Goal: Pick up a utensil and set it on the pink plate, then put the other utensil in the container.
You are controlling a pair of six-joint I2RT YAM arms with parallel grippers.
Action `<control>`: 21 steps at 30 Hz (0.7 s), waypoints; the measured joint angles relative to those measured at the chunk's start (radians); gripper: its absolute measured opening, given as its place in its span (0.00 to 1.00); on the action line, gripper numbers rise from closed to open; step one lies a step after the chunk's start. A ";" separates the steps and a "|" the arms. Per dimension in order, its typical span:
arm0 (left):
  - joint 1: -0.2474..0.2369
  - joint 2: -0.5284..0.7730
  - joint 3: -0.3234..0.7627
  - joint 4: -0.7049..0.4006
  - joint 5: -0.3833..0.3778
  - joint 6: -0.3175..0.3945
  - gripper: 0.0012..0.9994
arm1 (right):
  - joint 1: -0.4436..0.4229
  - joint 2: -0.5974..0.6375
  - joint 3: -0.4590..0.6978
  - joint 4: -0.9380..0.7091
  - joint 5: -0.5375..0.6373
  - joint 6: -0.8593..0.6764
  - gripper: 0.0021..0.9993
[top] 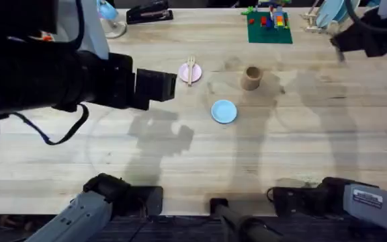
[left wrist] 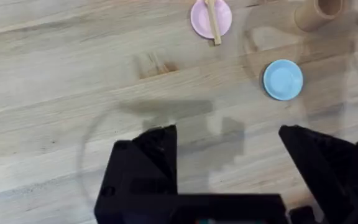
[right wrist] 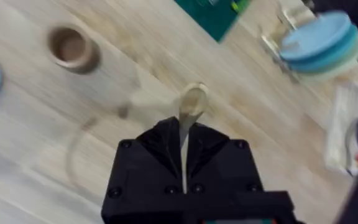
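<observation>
The wooden fork [top: 191,69] lies across the pink plate [top: 187,72] at the table's far middle; both also appear in the left wrist view, the fork [left wrist: 213,22] on the plate [left wrist: 222,18]. My left gripper [top: 166,85] hovers just left of that plate, open and holding nothing [left wrist: 229,134]. The tan container [top: 250,77] stands upright to the plate's right, its inside bare [right wrist: 71,46]. My right gripper [right wrist: 184,127] is shut on the handle of the wooden spoon [right wrist: 193,99], raised above the table at the far right [top: 339,42], away from the container.
A light blue plate [top: 224,111] sits nearer than the container. A green baseplate with bricks [top: 270,27], a black stapler [top: 148,12] and stacked blue discs [right wrist: 325,40] line the far edge. The near half of the wooden table [top: 180,168] is bare wood.
</observation>
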 joint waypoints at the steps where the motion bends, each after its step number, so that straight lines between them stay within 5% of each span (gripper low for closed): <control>1: 0.000 0.000 0.000 0.000 0.000 0.000 1.00 | 0.000 0.000 0.000 0.000 -0.038 -0.001 0.03; 9: 0.000 0.000 0.000 0.000 0.000 0.000 1.00 | 0.001 0.002 0.000 0.002 -0.405 -0.106 0.03; 21: 0.000 0.000 0.000 0.000 0.000 0.000 1.00 | -0.006 0.134 0.000 0.005 -0.804 -0.332 0.03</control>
